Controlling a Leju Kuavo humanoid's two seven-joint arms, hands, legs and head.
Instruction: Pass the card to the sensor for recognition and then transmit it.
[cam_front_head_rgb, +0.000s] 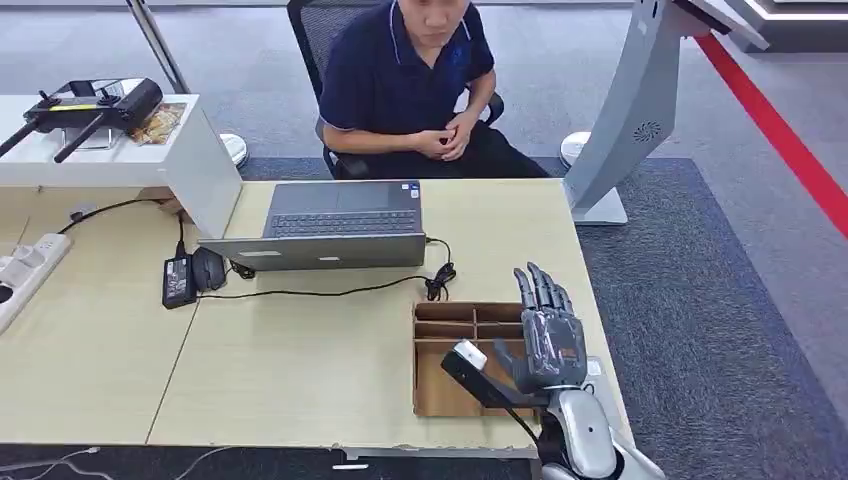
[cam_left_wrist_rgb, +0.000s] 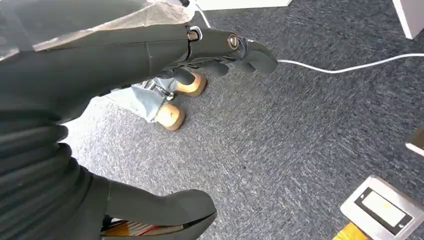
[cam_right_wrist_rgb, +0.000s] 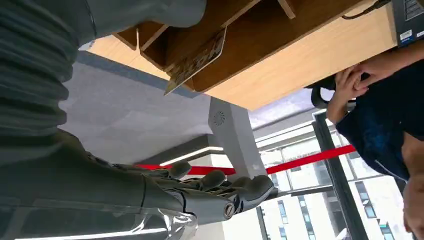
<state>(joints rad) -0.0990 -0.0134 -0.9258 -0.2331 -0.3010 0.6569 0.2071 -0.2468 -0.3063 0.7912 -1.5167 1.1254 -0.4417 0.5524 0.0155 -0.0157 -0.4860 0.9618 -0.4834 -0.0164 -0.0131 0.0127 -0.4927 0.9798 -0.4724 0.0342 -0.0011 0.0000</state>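
Cardboard tray (cam_front_head_rgb: 432, 398) on tabletop (cam_front_head_rgb: 300, 370); right hand (cam_front_head_rgb: 548, 340) above it, fingers extended, released. Card (cam_right_wrist_rgb: 196, 60) leans in tray. Left hand (cam_left_wrist_rgb: 150, 55) released, over carpet (cam_left_wrist_rgb: 280, 145).

The right hand (cam_front_head_rgb: 547, 340) stands over the near right part of the wooden table (cam_front_head_rgb: 320, 370), fingers straight up and apart, above a brown divided box (cam_front_head_rgb: 440, 325). A dark wrist camera with a white end sits beside its thumb. Beyond, an open laptop (cam_front_head_rgb: 335, 225) faces a seated person (cam_front_head_rgb: 415, 85).
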